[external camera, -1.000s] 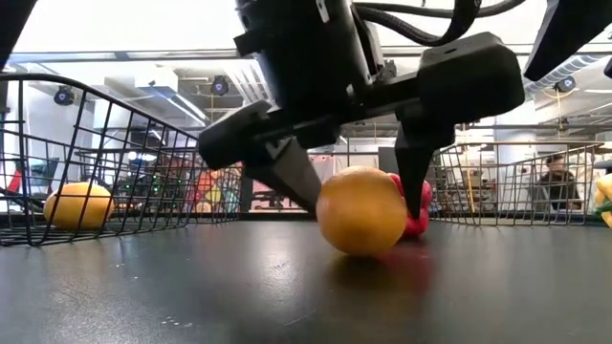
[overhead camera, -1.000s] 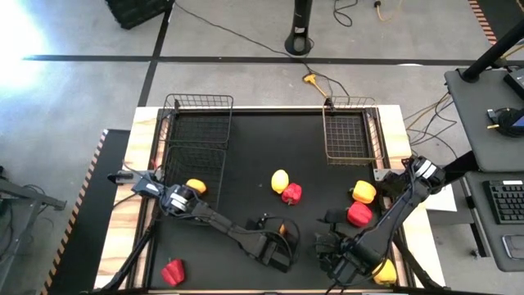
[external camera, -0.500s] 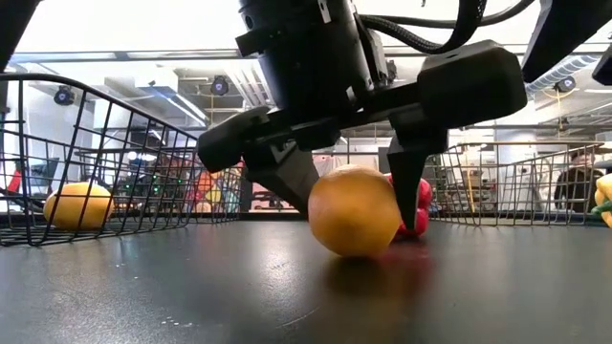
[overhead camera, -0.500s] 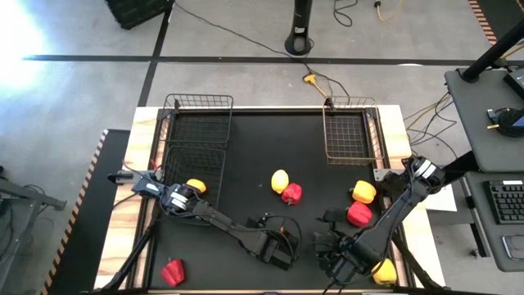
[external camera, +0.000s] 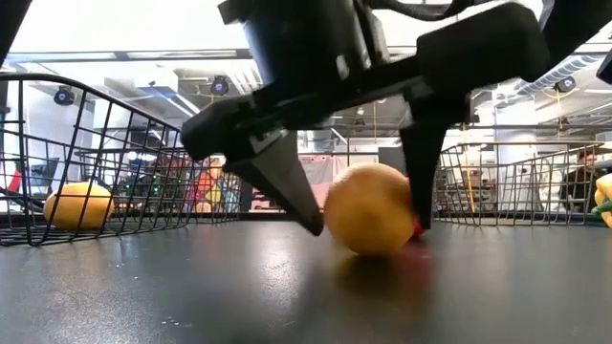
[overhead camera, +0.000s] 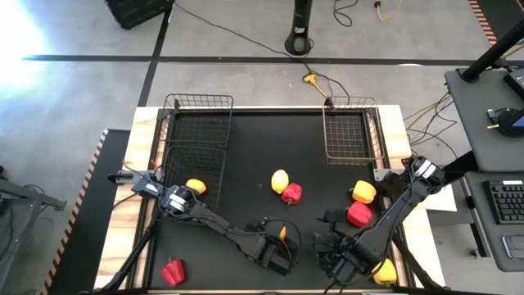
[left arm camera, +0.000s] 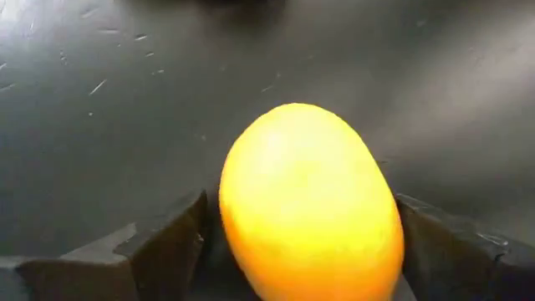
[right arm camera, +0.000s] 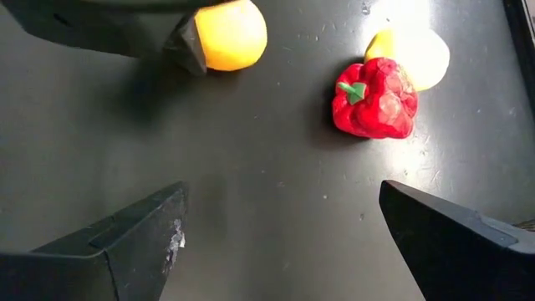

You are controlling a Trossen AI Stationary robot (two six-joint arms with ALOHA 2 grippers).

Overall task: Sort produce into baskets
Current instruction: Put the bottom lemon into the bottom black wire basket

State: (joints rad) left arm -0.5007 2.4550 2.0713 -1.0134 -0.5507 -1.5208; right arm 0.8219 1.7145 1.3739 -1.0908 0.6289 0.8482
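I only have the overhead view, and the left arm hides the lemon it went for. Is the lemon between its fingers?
Observer: Yes. The low view shows the left gripper down at the table, with one finger on each side of the lemon.
Operator: Is it pinched or lifted?
Observer: Neither. The lemon rests on the table, and there is a gap between it and one finger, so the jaws are open.
Operator: And the right gripper?
Observer: Its wrist view shows the right gripper wide open with nothing between the fingers, only bare table below.
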